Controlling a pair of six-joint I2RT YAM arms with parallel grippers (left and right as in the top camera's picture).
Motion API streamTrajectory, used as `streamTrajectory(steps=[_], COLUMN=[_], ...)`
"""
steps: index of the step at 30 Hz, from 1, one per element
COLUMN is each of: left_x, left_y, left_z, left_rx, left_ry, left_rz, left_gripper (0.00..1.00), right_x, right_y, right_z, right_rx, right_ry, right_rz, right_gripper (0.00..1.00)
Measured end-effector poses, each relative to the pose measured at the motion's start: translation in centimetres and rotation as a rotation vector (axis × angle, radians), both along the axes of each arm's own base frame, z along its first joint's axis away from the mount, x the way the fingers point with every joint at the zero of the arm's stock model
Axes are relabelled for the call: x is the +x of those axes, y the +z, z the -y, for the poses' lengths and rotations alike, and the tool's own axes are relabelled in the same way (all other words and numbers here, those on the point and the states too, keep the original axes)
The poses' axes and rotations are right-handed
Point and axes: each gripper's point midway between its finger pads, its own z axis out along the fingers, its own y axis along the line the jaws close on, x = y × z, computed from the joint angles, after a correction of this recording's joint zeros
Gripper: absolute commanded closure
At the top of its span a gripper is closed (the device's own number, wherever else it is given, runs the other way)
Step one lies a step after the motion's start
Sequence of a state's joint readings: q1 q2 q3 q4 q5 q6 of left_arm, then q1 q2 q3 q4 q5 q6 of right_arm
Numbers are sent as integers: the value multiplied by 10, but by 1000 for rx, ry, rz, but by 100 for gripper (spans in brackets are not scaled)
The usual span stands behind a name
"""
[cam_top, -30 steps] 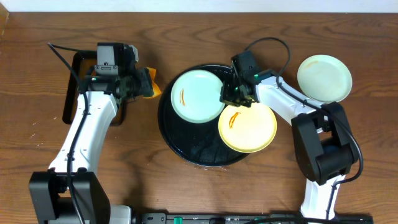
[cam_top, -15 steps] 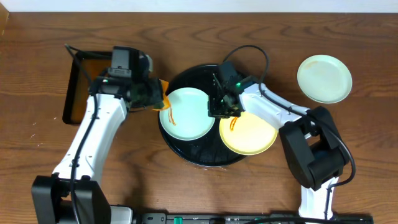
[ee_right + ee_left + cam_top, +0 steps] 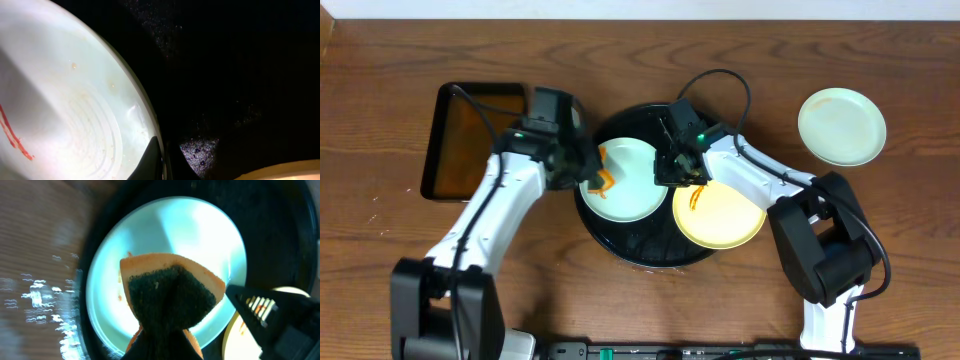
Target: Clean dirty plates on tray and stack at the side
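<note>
The tray (image 3: 630, 242) sits in the middle of the worktop (image 3: 930, 250). Two plates lie side by side on it: the left plate (image 3: 635, 195) toward its far left, the right plate (image 3: 720, 212) toward its near right. A sponge (image 3: 600, 176) is held above the left plate's left part. A third plate (image 3: 841, 126) lies far right, well apart. A smaller tray (image 3: 428, 150) lies far left.

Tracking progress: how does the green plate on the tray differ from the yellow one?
The green plate is under the sponge, its rim pinched by the right gripper; the yellow plate has neither. Green sits inside the tray; yellow overhangs it. Both carry orange smears.
</note>
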State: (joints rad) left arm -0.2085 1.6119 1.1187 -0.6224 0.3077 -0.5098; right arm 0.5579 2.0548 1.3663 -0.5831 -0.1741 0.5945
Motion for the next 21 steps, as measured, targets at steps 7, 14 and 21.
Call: streamTrajectory(steps=[7, 14, 21], left_x=[-5, 1, 3], left_y=[-39, -69, -84], left_z=[38, 45, 39], left_rx=[-32, -10, 50], left_ry=[8, 54, 37], left_rz=[-46, -78, -80], left_gripper=[93, 93, 93], right_x=[1, 1, 1], right_y=[0, 0, 0], right_z=[1, 1, 1], right_rx=[-11, -12, -12], right_ry=[-3, -2, -2], right_rz=[7, 7, 6], right_gripper=[99, 99, 99])
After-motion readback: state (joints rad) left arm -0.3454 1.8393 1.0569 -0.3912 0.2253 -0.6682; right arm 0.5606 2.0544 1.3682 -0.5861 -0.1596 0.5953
